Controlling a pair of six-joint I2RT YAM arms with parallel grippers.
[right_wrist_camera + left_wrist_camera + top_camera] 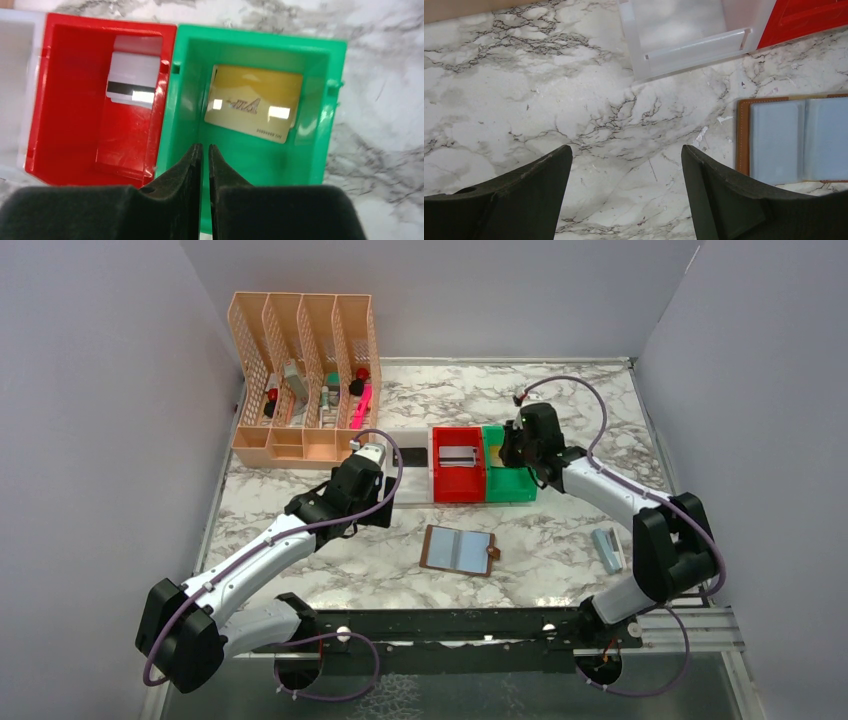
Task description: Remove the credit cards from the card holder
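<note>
My right gripper point(205, 147) is pinched almost shut on nothing, above the green bin point(260, 36) beside the red bin point(65, 100). A gold card point(255, 104) lies in the green bin and a silvery card point(132, 77) in the red bin. My left gripper point(626, 150) gapes empty left of the red bin. The card holder point(458, 550) lies open in front of it.

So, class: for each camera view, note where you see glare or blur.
Right wrist view: bright glare spots on the gold card and the silver card; the marble table is blurred. Left wrist view: white bin looks washed out, marble table sharp. Top view: even light, no strong glare.
</note>
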